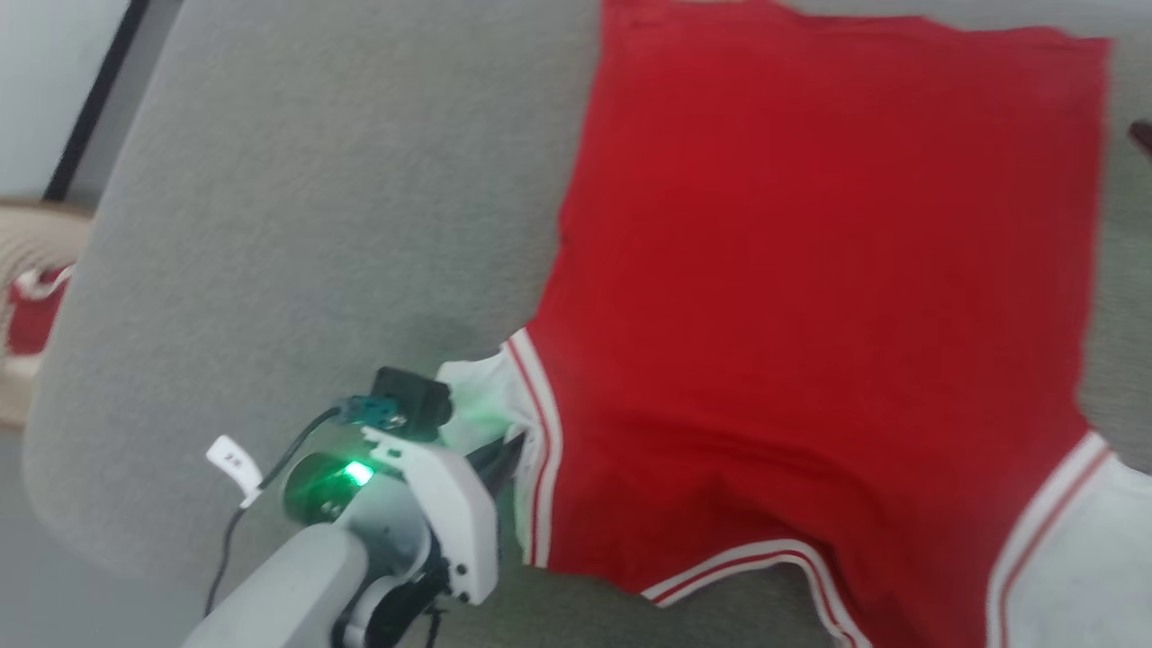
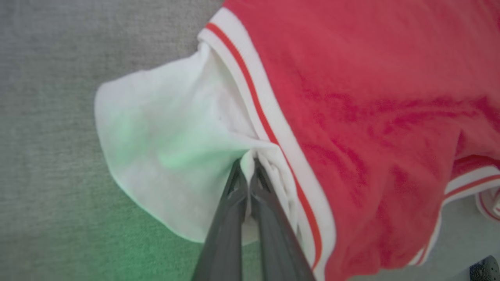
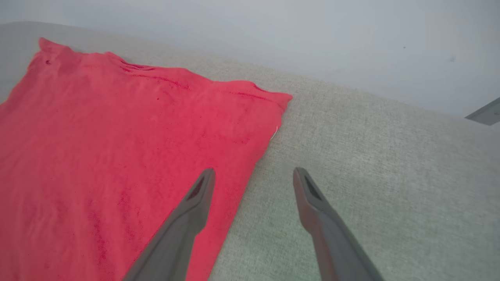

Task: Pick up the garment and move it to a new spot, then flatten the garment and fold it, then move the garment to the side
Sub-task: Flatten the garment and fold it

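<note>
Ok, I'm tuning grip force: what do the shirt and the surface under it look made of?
The shirt: soft matte knit, likely cotton; it bunches where the left gripper pinches its sleeve. The surface: probably grey matte woven upholstery; fine grainy texture.

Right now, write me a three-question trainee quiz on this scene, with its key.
1. True or false: the right gripper is shut on the red T-shirt.
2. Which part of the T-shirt does the left gripper pinch? A) the white sleeve B) the bottom hem C) the neckline
3. Fill in: the T-shirt lies spread on a ____ upholstered surface.

Key: 1 false, it is open; 2 A; 3 grey.
</note>
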Tool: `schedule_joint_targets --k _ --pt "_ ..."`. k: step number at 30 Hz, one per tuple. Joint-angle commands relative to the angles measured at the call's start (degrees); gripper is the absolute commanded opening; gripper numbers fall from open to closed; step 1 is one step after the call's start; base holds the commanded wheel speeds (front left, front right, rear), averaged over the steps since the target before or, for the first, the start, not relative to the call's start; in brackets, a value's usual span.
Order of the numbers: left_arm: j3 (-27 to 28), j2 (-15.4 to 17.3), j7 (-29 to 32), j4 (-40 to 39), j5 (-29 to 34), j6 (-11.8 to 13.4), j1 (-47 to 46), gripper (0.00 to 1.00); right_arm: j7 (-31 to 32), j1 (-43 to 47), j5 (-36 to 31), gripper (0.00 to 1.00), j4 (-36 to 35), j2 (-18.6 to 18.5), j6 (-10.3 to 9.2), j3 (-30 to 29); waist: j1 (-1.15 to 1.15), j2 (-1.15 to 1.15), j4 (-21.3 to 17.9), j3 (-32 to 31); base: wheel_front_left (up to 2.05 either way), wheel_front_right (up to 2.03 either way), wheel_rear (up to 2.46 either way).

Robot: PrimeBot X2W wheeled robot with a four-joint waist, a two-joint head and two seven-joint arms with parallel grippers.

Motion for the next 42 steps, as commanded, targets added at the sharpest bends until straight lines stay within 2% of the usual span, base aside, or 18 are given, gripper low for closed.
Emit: schedule_joint_targets --k 1,13,19,20,21,29,33,42 --pt "-0.57 -0.89 -0.33 1.01 0.22 -0.44 -1.12 0.00 0.95 -1.93 -0.86 1.00 1.80 0.59 -0.02 0.04 0.00 0.00 2.78 2.43 0.00 0.00 0.00" --pt "-3.87 -7.02 -2.27 9.44 0.88 -4.87 -6.21 0.00 8.38 -17.21 -7.78 1.00 22.56 2.49 -0.02 -1.09 0.00 0.00 10.39 8.07 0.00 0.00 0.00" --pt "-4.36 -8.86 -3.37 13.08 0.66 -6.07 -7.84 0.00 18.13 -16.35 -7.83 1.00 31.89 5.08 -0.01 1.05 0.00 0.00 11.77 9.45 0.00 0.00 0.00" --pt "-4.23 -9.11 -3.55 14.24 0.42 -6.37 -8.27 0.00 21.46 -15.35 -7.41 0.47 33.55 5.97 -0.01 2.04 0.00 0.00 11.63 9.41 0.00 0.00 0.00" --pt "-4.11 -9.15 -3.63 14.77 0.28 -6.46 -8.45 0.00 22.03 -15.28 -7.27 0.00 33.65 6.04 -0.01 2.24 0.00 0.00 11.45 9.30 0.00 0.00 0.00" --pt "-1.46 -7.27 -4.60 17.00 -0.91 -5.19 -9.40 0.00 21.78 -16.32 -5.66 0.00 26.96 4.13 -0.04 4.82 0.00 0.00 6.86 7.10 0.00 0.00 0.00" --pt "-0.13 -5.30 -4.88 16.48 -0.98 -4.03 -8.79 0.00 21.40 -14.45 -2.70 0.00 19.73 4.32 -0.03 7.36 0.00 0.00 2.69 5.27 0.00 0.00 0.00" --pt "1.59 -0.80 -3.70 13.90 -1.52 -2.69 -6.59 0.00 20.64 -4.84 4.75 0.00 3.15 0.30 -0.05 11.06 0.00 0.00 -5.36 1.77 0.00 0.00 0.00"
